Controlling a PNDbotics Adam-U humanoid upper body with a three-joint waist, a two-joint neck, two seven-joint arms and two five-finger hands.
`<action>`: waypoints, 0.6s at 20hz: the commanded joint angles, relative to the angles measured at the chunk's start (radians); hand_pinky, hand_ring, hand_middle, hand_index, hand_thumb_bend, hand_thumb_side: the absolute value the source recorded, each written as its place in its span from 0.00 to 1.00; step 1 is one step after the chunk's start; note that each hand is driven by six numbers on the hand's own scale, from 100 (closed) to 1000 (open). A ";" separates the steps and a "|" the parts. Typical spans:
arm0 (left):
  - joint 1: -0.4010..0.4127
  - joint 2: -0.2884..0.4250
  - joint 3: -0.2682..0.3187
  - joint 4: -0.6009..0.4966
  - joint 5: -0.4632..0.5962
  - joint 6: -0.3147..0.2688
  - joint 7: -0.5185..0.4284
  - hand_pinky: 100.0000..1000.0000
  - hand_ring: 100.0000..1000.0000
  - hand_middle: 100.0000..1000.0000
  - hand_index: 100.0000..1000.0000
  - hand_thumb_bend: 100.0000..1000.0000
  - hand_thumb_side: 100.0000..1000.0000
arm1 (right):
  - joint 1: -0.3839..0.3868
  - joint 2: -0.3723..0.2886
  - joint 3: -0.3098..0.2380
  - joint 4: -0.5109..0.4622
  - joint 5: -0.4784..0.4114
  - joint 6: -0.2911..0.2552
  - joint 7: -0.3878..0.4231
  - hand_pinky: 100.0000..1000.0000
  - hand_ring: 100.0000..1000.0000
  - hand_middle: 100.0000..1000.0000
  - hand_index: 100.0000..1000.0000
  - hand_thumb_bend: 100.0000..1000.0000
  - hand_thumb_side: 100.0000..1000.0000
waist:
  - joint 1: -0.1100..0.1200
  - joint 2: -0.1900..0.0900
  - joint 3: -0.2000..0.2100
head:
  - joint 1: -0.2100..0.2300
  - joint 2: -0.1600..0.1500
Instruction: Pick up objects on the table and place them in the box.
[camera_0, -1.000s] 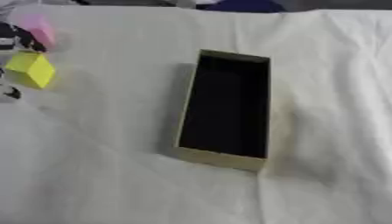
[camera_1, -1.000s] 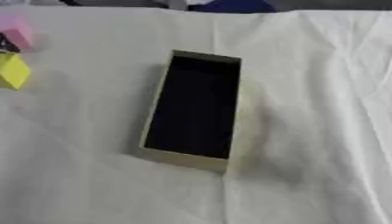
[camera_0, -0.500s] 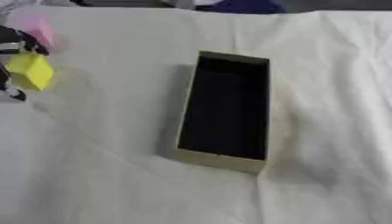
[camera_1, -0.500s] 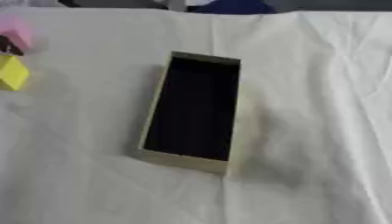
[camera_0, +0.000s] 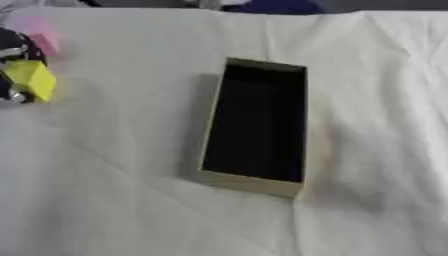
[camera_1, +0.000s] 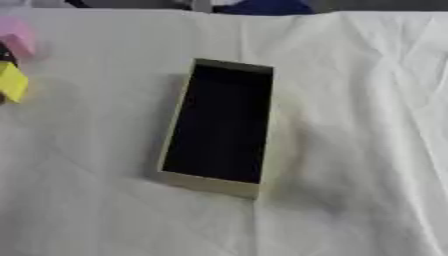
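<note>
At the left edge my left hand (camera_0: 10, 49) shows only as dark fingers curled round a yellow block (camera_0: 33, 79), above and below it. Just behind the hand a pink object (camera_0: 41, 33) lies on the white cloth. An open tan box (camera_0: 249, 184) with a dark inside stands in the middle of the table, its long side running away from me, and nothing shows inside it. The hand and block are well to the left of the box. My right hand appears in neither view.
A wrinkled white cloth (camera_1: 367, 150) covers the whole table. Something dark blue (camera_0: 278, 6) lies past the far edge.
</note>
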 joint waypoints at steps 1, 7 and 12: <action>-0.016 0.023 0.011 -0.015 -0.004 -0.001 0.045 0.39 0.53 0.48 0.61 0.33 0.00 | -0.003 -0.012 -0.003 -0.017 0.000 0.001 0.002 0.81 0.78 0.52 0.81 0.00 0.79 | 0.002 -0.016 0.000 | -0.005 -0.004; -0.012 0.035 0.001 -0.076 0.055 -0.013 0.046 0.37 0.52 0.46 0.60 0.29 0.00 | 0.000 -0.014 -0.005 -0.017 0.001 0.000 -0.001 0.81 0.78 0.52 0.81 0.00 0.79 | 0.003 -0.020 0.002 | -0.017 0.000; -0.027 0.046 -0.031 -0.184 0.123 -0.052 0.029 0.37 0.52 0.46 0.60 0.27 0.00 | 0.003 -0.023 -0.010 -0.017 0.002 -0.004 -0.006 0.81 0.78 0.52 0.81 0.00 0.78 | 0.004 -0.027 0.008 | -0.027 0.011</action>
